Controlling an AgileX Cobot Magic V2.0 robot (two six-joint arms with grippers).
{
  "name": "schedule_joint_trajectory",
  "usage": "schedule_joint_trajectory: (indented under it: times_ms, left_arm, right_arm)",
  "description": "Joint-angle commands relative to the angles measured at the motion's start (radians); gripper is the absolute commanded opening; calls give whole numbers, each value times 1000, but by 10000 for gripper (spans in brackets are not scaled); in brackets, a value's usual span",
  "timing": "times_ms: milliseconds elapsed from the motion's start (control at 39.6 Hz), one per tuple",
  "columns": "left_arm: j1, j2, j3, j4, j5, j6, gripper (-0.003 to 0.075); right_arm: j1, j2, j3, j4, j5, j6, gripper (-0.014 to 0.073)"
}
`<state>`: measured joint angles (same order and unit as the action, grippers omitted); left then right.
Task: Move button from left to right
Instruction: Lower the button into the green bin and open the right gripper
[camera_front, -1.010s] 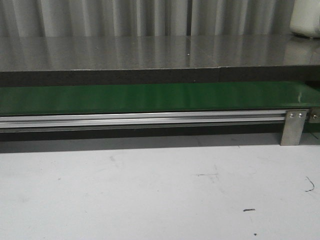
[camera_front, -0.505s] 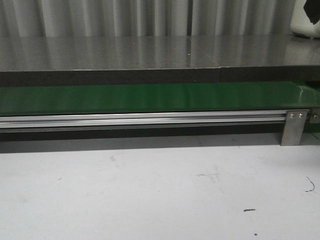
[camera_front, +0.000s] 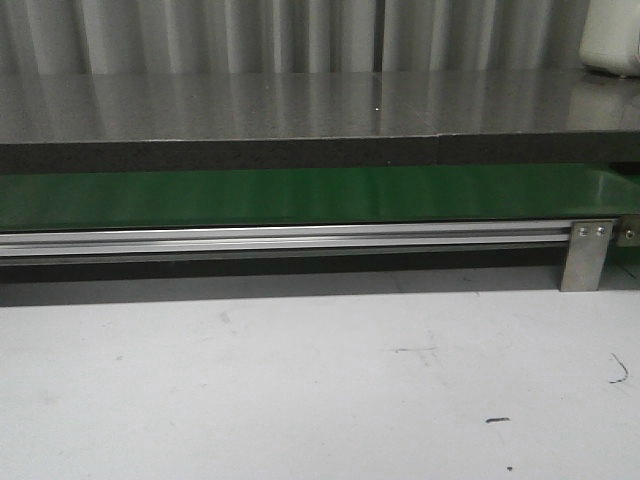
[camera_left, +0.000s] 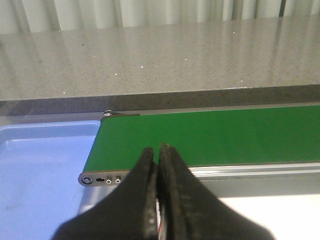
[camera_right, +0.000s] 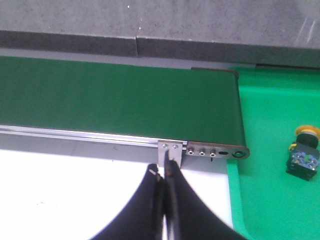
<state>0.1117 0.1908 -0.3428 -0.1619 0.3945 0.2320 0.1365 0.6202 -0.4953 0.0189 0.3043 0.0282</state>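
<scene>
A: On the green tray (camera_right: 270, 150) past the belt's end, right wrist view: the button (camera_right: 303, 156) lies on its side, yellow cap up-frame, black body below. Nothing touching it.

B: So it's already right side?

A: Looks that way. That tray sits by the right arm, so I'd judge the move done, or nearly.

B: Grippers?

A: Right gripper (camera_right: 163, 175) has fingers pressed together, holding nothing, above the white table (camera_right: 60, 190) near the belt bracket, well apart from the button. Left gripper (camera_left: 158, 152) also pressed together, nothing in it, over the belt's (camera_left: 210, 135) left end beside a blue tray (camera_left: 40, 165).

B: Blue tray contents?

A: No button visible in the part shown. Front view shows only belt and table, no arms.

B: What's left?

A: Probably nothing but parking the arms.
</scene>
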Motion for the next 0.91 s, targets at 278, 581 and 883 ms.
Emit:
schedule_joint_trajectory:
  times_ms: [278,581,883]
  left_arm:
    - [-3,8,-28,-11,-84,-6,-21]
    - [-3,8,-28,-11,-84,-6,-21]
    - [-3,8,-28,-11,-84,-6,-21]
  right_arm:
    - [3,-347,111,-2,-85,-2,-69]
    - [3,-350,115,-2,-84,-2,-69]
    - [3,-350,116,-2,-84,-2,-69]
